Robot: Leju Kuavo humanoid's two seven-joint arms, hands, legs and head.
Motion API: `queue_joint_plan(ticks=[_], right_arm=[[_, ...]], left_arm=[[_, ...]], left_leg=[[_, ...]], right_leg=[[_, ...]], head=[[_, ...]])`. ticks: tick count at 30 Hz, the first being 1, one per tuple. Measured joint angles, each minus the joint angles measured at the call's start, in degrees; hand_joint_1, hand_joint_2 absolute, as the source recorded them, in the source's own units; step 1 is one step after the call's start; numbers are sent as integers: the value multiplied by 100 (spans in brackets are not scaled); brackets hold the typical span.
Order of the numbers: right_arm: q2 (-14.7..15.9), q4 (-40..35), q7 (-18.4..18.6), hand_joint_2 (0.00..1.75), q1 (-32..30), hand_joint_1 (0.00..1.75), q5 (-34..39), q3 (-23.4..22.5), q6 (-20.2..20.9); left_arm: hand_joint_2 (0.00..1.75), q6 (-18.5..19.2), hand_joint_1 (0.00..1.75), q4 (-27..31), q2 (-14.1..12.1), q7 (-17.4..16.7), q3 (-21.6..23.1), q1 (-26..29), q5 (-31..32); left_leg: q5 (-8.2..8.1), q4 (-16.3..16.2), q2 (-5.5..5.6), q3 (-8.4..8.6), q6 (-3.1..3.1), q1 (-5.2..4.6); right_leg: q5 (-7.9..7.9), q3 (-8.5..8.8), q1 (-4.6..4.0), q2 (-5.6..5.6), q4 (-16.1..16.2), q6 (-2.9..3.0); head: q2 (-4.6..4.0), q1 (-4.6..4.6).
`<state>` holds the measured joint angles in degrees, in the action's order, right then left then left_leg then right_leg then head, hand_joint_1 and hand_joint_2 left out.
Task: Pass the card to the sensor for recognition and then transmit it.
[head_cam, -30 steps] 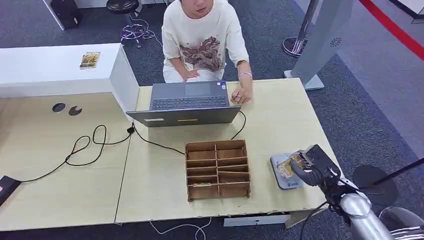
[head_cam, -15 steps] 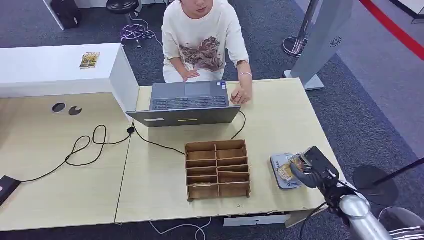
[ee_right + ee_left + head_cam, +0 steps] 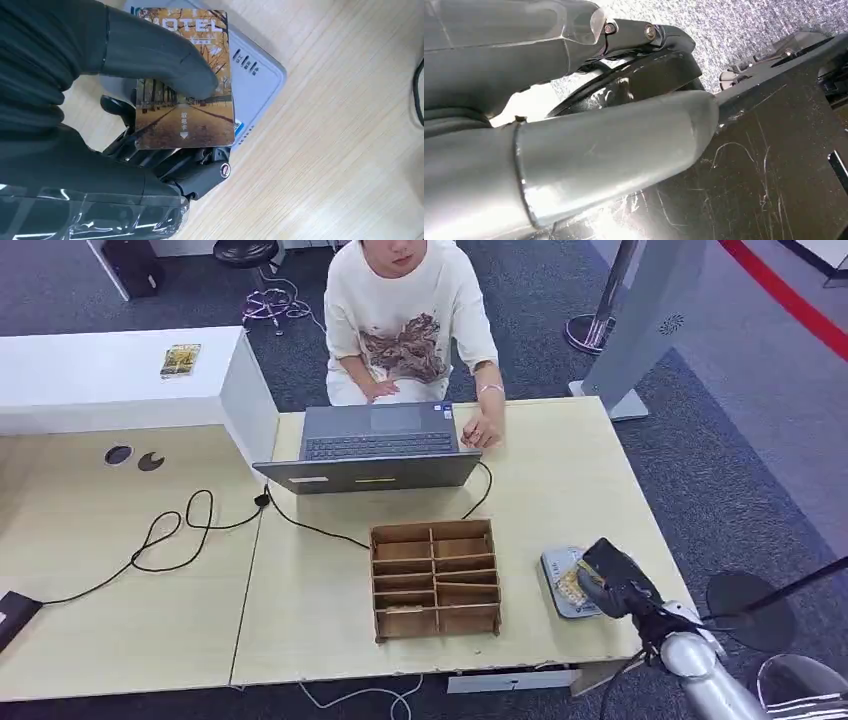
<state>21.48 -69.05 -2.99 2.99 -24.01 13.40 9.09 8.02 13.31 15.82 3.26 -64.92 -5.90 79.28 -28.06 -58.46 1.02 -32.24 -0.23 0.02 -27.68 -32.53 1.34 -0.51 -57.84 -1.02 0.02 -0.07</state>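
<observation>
My right hand (image 3: 608, 580) holds a hotel card (image 3: 192, 107) with an autumn-avenue picture, thumb on its face and fingers underneath. The card (image 3: 572, 582) lies flat just over the grey sensor pad (image 3: 260, 80) on the table's right end; whether it touches the pad I cannot tell. The sensor (image 3: 556, 592) is mostly covered by the card and hand. My left hand (image 3: 574, 150) hangs beside my body with its thumb in close view and nothing in it that I can see.
A wooden compartment box (image 3: 435, 578) stands left of the sensor. A person (image 3: 405, 320) sits behind an open laptop (image 3: 375, 448) at the far edge. Cables (image 3: 190, 530) trail over the left table. Another card (image 3: 180, 359) lies on the white counter.
My right hand has moved left and lower with the card, settling further over the sensor pad. The person and other objects stay put.
</observation>
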Motion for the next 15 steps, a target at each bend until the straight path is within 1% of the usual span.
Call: queue_joint_plan(ticks=[15], right_arm=[[-269,-9,48,175,10,175,-479,-112,-33]], left_arm=[[0,4,0,0,0,-15,0,-6,-2]], left_leg=[[0,0,-1,1,0,0]], right_leg=[[0,0,0,1,0,0]], head=[[0,0]])
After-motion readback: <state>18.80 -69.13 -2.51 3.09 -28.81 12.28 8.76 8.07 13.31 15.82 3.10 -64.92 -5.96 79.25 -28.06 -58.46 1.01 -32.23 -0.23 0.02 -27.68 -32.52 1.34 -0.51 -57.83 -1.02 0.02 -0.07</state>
